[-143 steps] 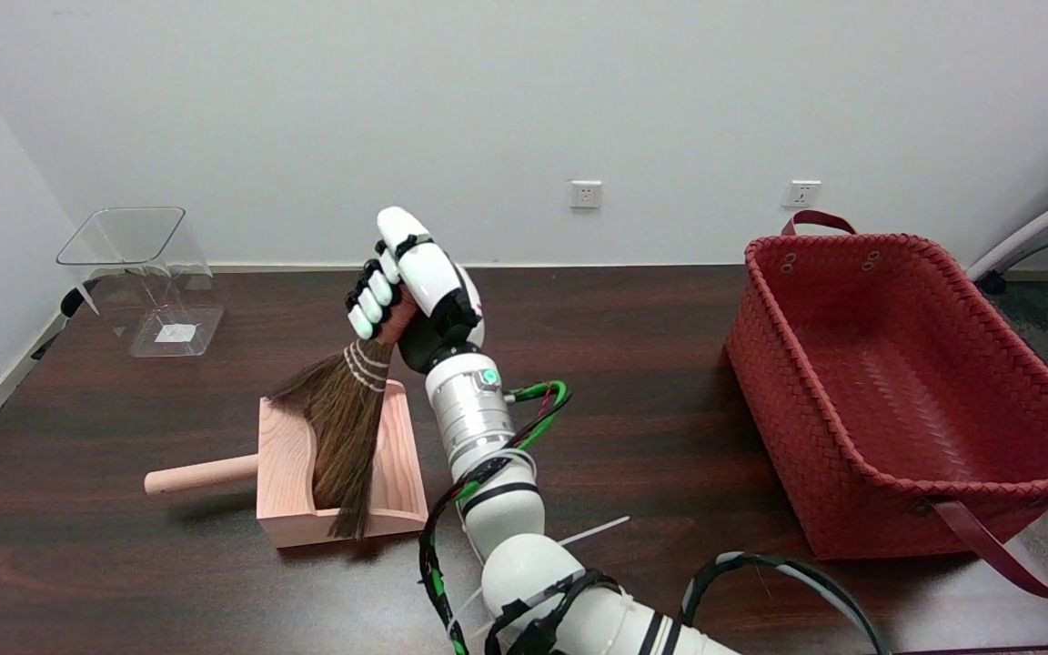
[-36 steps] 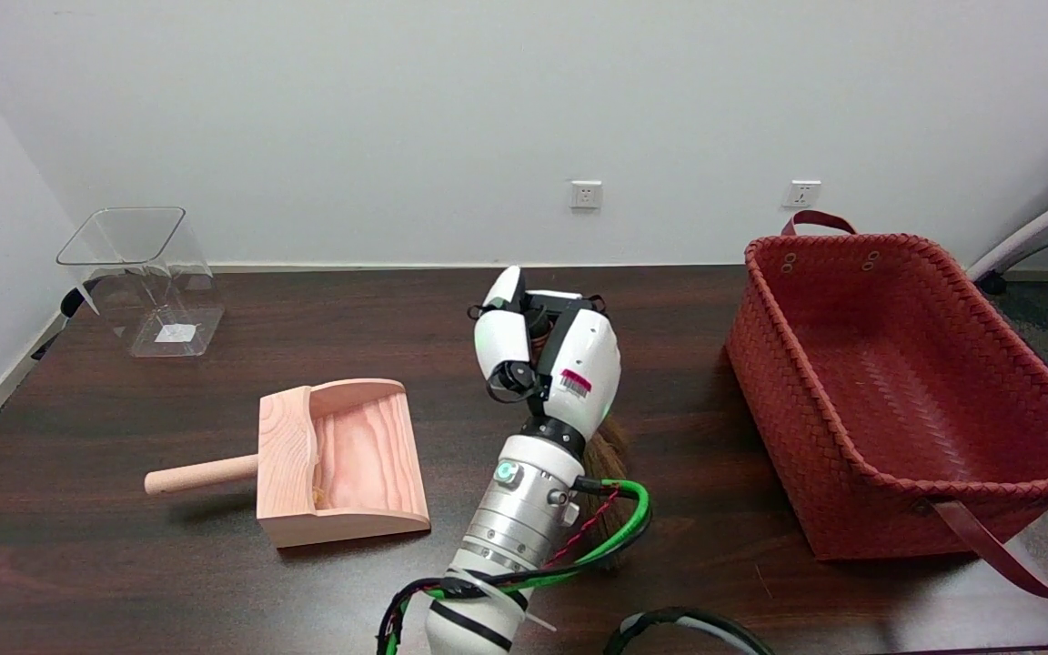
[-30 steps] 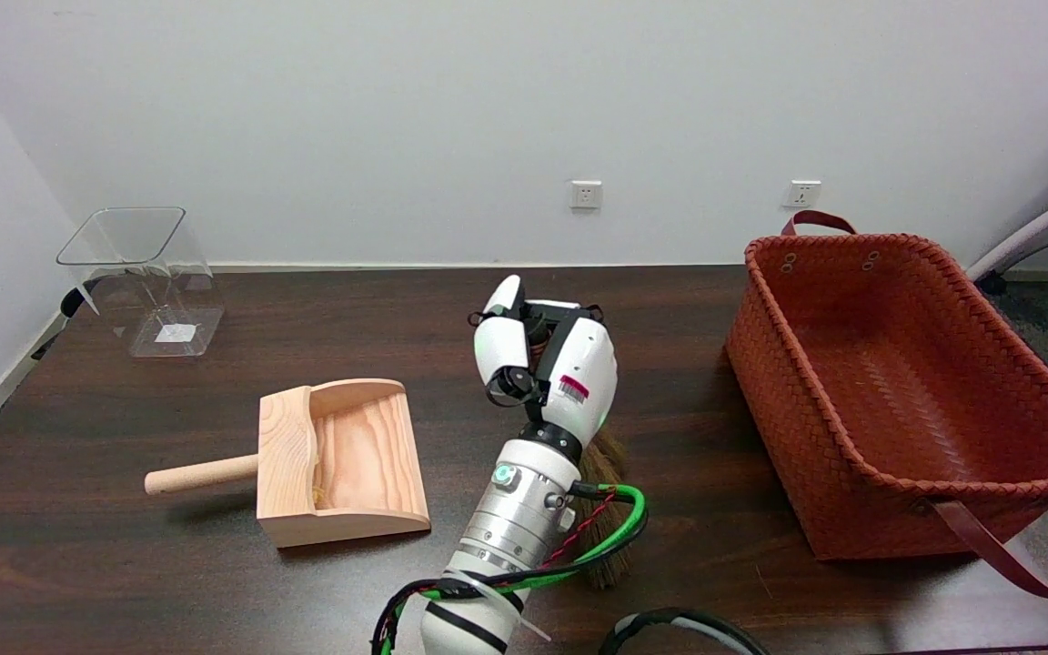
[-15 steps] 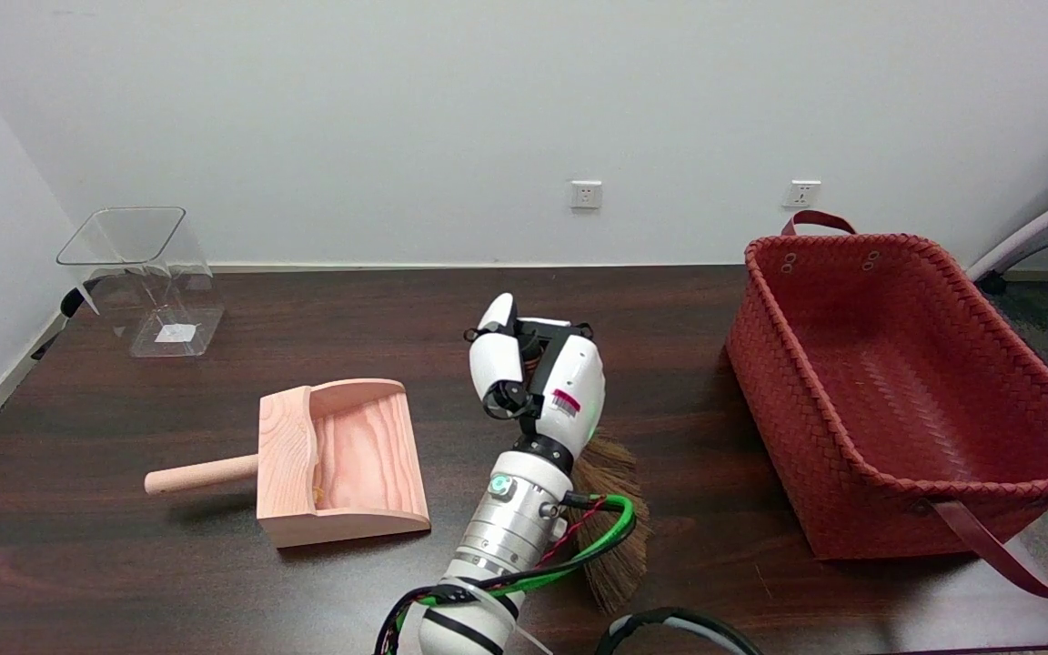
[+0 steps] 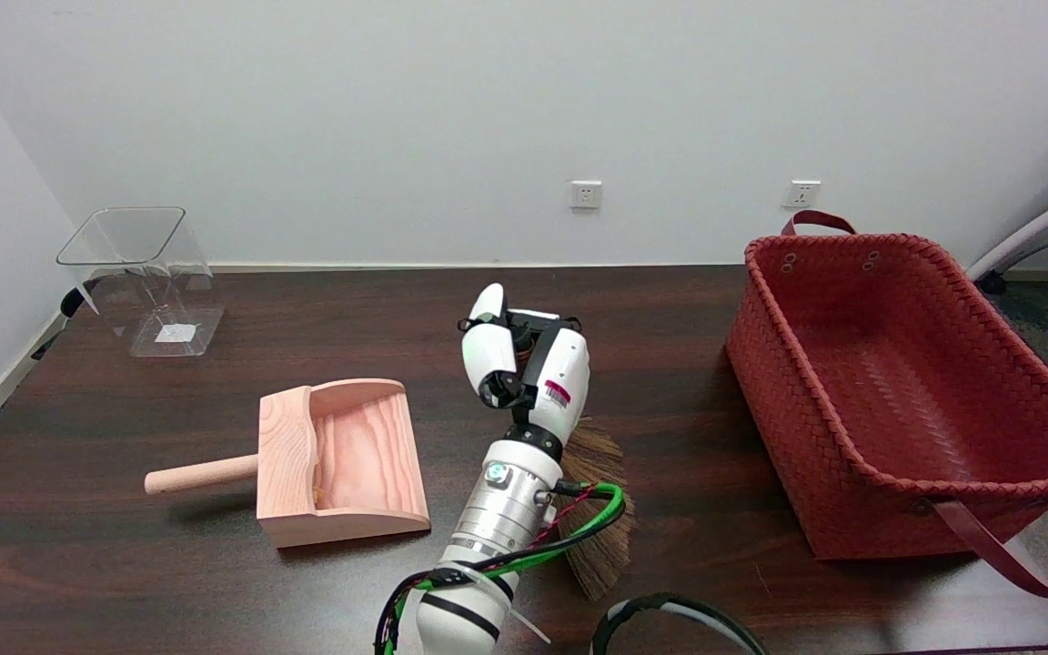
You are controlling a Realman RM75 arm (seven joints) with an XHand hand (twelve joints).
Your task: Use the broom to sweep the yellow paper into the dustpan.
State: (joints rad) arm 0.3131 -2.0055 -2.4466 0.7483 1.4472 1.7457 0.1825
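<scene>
The wooden dustpan [image 5: 369, 459] lies left of centre on the dark table, its round handle [image 5: 201, 474] pointing left. A small yellow scrap, the yellow paper [image 5: 317, 497], sits inside it against the back wall. My right hand [image 5: 529, 368] is to the right of the dustpan, with its fingers curled around the broom's handle, which is mostly hidden. The broom's brown bristles [image 5: 599, 523] lie fanned on the table behind my wrist, pointing toward the near edge.
A large red woven basket [image 5: 851, 455] fills the right side of the table. A clear plastic bin [image 5: 146, 277] stands at the far left corner. Cables [image 5: 579, 532] loop from my forearm near the table's front edge.
The broom has left the dustpan and come down to its right. In the last second my hand moved slightly left and the bristles shifted with it.
</scene>
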